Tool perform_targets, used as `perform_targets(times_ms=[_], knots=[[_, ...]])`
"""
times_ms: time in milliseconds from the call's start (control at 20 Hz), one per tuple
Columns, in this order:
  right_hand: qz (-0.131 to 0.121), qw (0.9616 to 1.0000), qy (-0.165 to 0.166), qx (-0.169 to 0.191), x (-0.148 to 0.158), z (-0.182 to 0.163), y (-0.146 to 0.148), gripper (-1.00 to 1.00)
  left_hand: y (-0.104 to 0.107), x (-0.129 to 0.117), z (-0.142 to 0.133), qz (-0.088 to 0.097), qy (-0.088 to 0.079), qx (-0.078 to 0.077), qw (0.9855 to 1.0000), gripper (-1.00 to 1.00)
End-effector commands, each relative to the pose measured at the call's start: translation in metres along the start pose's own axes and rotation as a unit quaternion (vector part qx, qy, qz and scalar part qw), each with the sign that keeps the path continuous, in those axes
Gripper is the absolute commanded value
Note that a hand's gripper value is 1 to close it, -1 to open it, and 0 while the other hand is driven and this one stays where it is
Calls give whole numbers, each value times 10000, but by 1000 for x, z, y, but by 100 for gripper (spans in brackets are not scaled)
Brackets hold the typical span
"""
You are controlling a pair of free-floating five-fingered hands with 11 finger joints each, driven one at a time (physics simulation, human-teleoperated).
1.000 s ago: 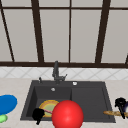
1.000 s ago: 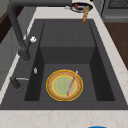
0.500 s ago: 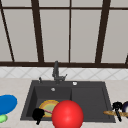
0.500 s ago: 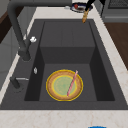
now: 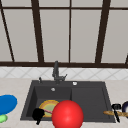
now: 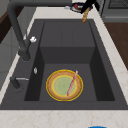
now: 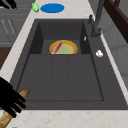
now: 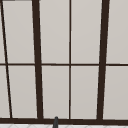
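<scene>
The right hand (image 5: 116, 108) is at the sink's right rim, its fingers open over a baguette (image 5: 112, 113) that lies across the counter edge there. From the right side the same hand (image 7: 8, 100) shows dark over the loaf (image 7: 15, 106), whose far end pokes toward the basin. From the left side the loaf (image 6: 85, 15) lies tilted by the hand (image 6: 88, 5) at the far end of the sink, just in front of a dark bowl (image 6: 76, 6); something red and white lies in it, too small to name.

The left hand (image 5: 38, 114) floats at the sink's front left corner, beside a big red ball (image 5: 67, 114). I cannot tell whether its fingers are curled or straight.

The sink (image 6: 67, 32) has a deep basin and a shallower drainer. In the basin lies a yellow plate (image 6: 53, 91) with a green centre, and a pink stick (image 6: 72, 83) rests slanted across it. The tap (image 5: 56, 72) stands behind the basin.

On the counter to the left lie a blue plate (image 5: 7, 103) and a small green thing (image 5: 2, 118) just beside it.
</scene>
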Motion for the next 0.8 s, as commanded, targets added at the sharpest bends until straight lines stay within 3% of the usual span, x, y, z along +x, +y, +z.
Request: perform_targets(times_ms=[0,100,200,300,450,750], knots=[[-141,9992,143,-348,5,-17,17,-100,0,0,0,0,0,0,10000,0],[-152,9989,152,-414,9,-30,26,-100,0,0,0,0,0,0,10000,0],[-43,9999,117,-39,10,-38,18,-100,0,0,0,0,0,0,10000,0],[-33,9999,91,37,12,-51,17,-100,0,0,0,0,0,0,10000,0],[-54,10000,65,45,16,-72,17,-100,0,0,0,0,0,0,10000,0],[-48,10000,-21,-1,8,-73,19,-100,0,0,0,0,0,0,10000,0]])
